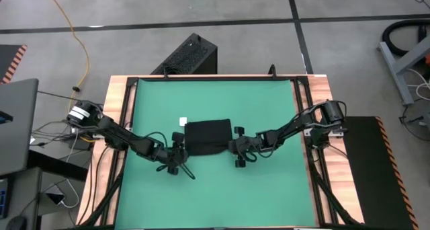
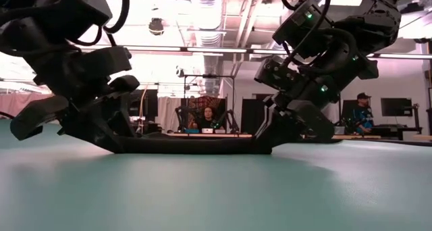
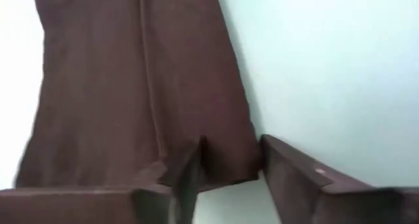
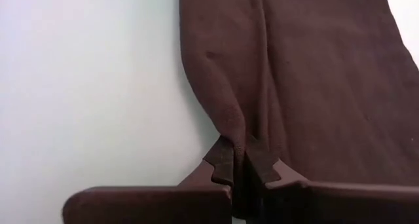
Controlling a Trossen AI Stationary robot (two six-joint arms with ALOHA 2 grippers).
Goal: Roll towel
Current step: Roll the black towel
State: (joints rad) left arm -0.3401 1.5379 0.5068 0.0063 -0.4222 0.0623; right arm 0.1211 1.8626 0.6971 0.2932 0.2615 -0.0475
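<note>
Green mat (image 1: pixel 215 189) covers table. Towel (image 1: pixel 208 137) folded flat at mat centre, white tag (image 1: pixel 183 122) at far-left corner. Left gripper (image 3: pixel 229 175) at towel's left edge, jaws apart, corner between them. Right gripper (image 4: pixel 239 162) pinching right edge.

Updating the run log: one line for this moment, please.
towel: folded, flat on green mat | left gripper: open at towel's edge | right gripper: shut on towel

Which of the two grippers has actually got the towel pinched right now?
The right gripper: its fingers are shut on a fold at the towel's edge. The left gripper stands open at the opposite edge, cloth lying loose between its fingers.
</note>
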